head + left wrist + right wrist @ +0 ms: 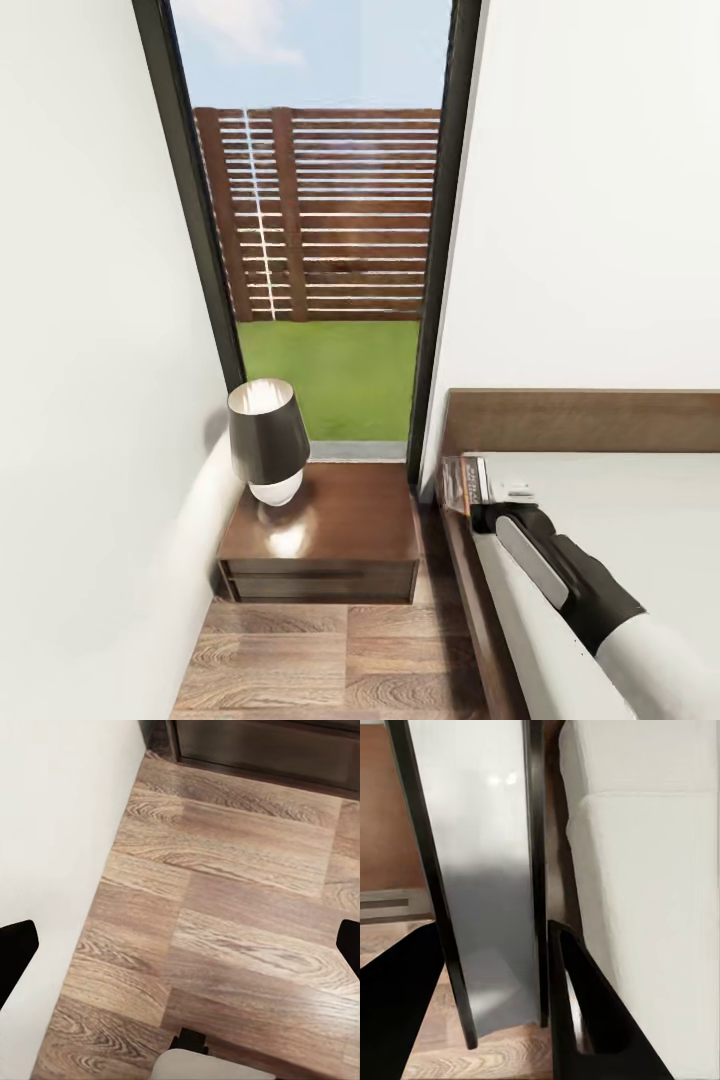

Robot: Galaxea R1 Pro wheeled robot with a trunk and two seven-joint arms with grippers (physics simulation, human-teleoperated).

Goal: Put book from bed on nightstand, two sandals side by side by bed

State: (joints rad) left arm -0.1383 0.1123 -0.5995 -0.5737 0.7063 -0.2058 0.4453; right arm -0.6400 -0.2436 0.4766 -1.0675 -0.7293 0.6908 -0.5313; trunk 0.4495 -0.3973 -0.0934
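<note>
Glossy wooden nightstand [345,530] beside right end effector [478,500] gripping thin book [466,485].

Right arm extended forward, right claw [495,997] clamped on a thin panel, left claw [180,945] fingers spread wide

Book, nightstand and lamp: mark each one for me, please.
book [466,485]: head view, on its printed cover, at the bed's corner.
nightstand [350,520]: head view, on its bare glossy top.
lamp [268,430]: head view, on its dark shade.
</note>
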